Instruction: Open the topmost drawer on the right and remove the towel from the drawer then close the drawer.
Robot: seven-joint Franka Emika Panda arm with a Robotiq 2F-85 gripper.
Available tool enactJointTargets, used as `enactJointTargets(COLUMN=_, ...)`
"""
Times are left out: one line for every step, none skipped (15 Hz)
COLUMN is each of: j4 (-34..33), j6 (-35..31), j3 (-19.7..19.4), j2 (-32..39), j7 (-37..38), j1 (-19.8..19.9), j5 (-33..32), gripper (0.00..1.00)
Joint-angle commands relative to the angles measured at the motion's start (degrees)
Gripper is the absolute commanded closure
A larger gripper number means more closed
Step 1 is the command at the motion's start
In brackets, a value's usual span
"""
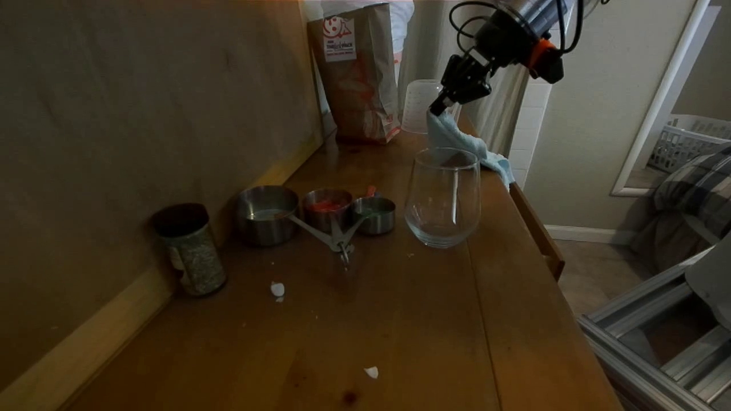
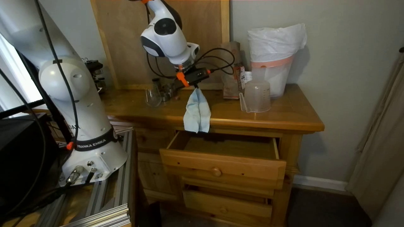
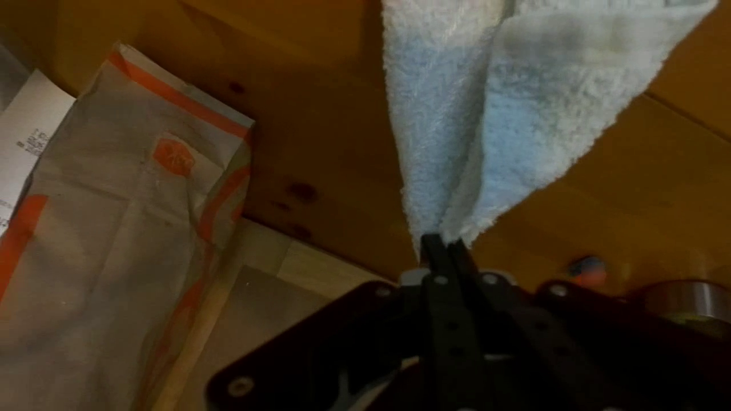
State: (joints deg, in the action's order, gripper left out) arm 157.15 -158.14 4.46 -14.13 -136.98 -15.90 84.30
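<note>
Jaws clamped on top of towel (image 2: pixel 202 112), lower end hanging at front edge of surface (image 2: pixel 284 113). Top drawer (image 2: pixel 195 160) open below. Paper bag (image 1: pixel 360 91) by back edge.

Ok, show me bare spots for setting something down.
Free, in an exterior view: the wooden top right of the measuring jug and white-lined bin; in an exterior view, its foreground before the stemless glass and jar, bar small white scraps. Crowded: around the measuring cups and paper bag; the towel, in the gripper, reaches past the front edge.
</note>
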Motion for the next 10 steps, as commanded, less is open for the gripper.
enactJointTargets(j4=0.0, j6=0.5, j3=-0.5, j2=-0.1, j7=0.0, j1=0.3, j5=0.0, gripper=0.98)
enactJointTargets(j4=0.0, j6=0.8, j3=-0.8, j2=-0.1, j7=0.0, j1=0.5, j5=-0.1, gripper=0.98)
enactJointTargets(j4=0.0, j6=0.9, j3=-0.9, j2=-0.1, j7=0.0, j1=0.6, j5=-0.1, gripper=0.98)
enactJointTargets(j4=0.0, j6=0.9, j3=-0.9, j2=-0.1, j7=0.0, j1=0.6, j5=-0.1, gripper=0.98)
enactJointTargets(j4=0.0, j6=0.9, j3=-0.9, j2=-0.1, j7=0.0, j1=0.6, j5=-0.1, gripper=0.98)
enactJointTargets(j4=0.0, j6=1.0, j3=-0.9, j2=-0.1, j7=0.0, j1=0.6, j5=-0.1, gripper=0.98)
enactJointTargets(j4=0.0, j6=1.0, j3=-0.9, j2=-0.1, j7=0.0, j1=0.6, j5=-0.1, gripper=0.98)
enactJointTargets(j4=-0.4, j6=0.3, j3=0.0, j2=0.5, j7=0.4, j1=0.1, j5=-1.0, gripper=0.99)
enactJointTargets(j4=-1.4, j6=0.4, j3=0.8, j2=0.4, j7=0.7, j1=-0.7, j5=-0.8, gripper=0.99)
enactJointTargets(j4=-2.3, j6=0.0, j3=1.6, j2=0.7, j7=0.8, j1=-1.2, j5=-1.0, gripper=0.99)
